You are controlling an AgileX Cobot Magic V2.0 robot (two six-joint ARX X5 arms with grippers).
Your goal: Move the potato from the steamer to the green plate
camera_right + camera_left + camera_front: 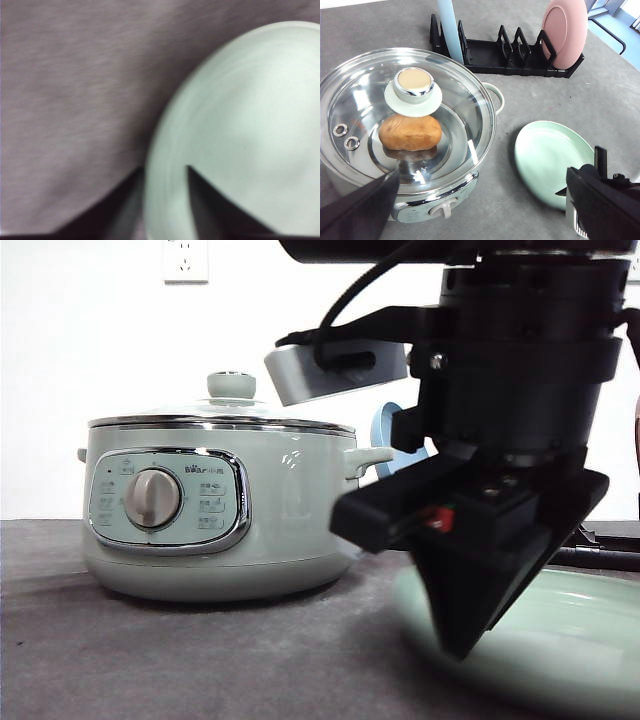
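Potato (410, 132) sits in lidded steamer (407, 140) btwn wide-open, empty left gripper (485, 200) fingers; right gripper (165, 172) narrowly parted, empty, over green plate (240, 130) rim.

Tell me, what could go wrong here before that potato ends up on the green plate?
The glass lid is still on the steamer, with the potato under it. Lifted by its small knob, the lid might slip or swing.

The right gripper hangs low, straddling the rim of the green plate, so a small move could nudge or tip it.

The rack holding a pink plate stands close behind, where a wide swing could hit it.
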